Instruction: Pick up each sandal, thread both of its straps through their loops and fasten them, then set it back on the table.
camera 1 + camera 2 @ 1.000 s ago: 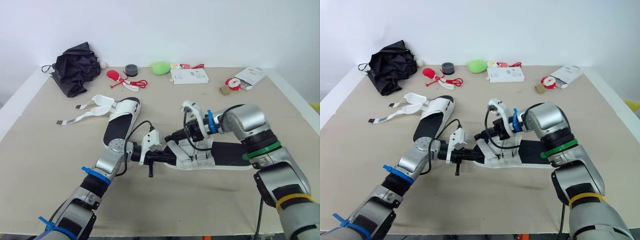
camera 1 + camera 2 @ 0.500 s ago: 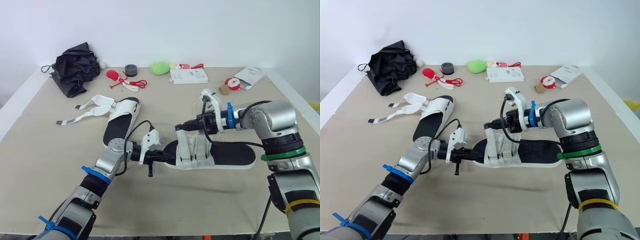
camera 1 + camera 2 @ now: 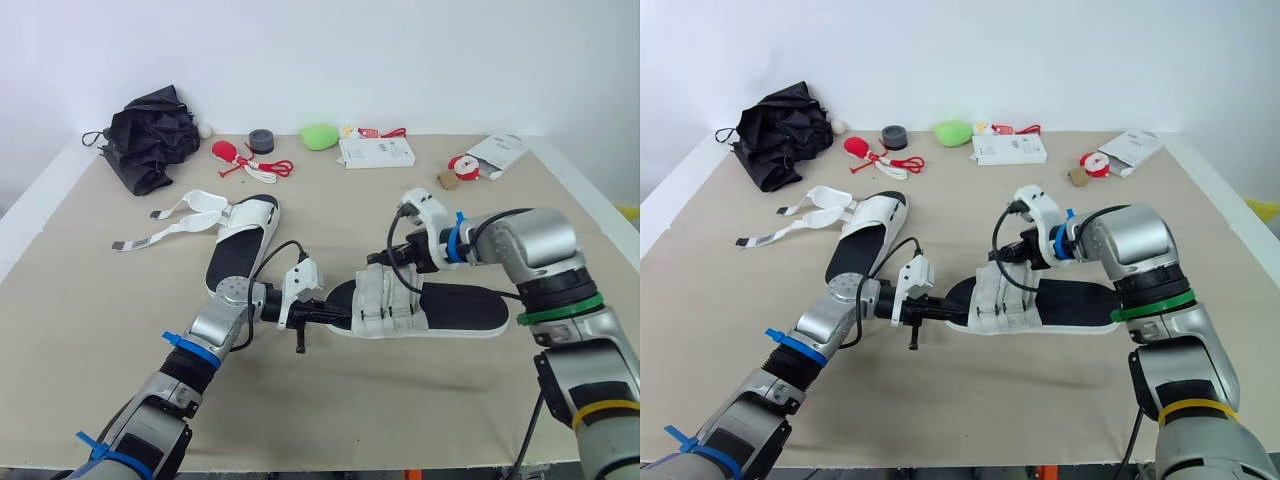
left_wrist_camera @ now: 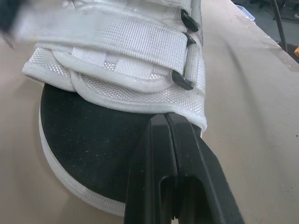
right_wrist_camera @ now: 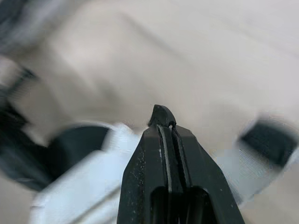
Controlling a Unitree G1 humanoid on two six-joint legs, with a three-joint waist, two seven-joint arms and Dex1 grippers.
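A white sandal with a black footbed (image 3: 455,310) lies flat in the middle of the beige tabletop (image 3: 100,300), its two woven straps (image 4: 117,42) closed across the front. The robot's left tool (image 4: 164,117) has its two black fingers pressed together with nothing seen between them, tips on the footbed at the sandal's toe end, right against the front strap. The right tool (image 5: 162,115) hangs just above the straps, its fingers pinched together on the end of one of them. To the robot's left of the sandal lies its white mate (image 3: 240,245), straps loose and trailing outward. Well behind the sandal, near the tabletop's far edge, sit a crumpled black umbrella (image 3: 148,135), a green lump (image 3: 320,135) and a flat white box (image 3: 378,152).
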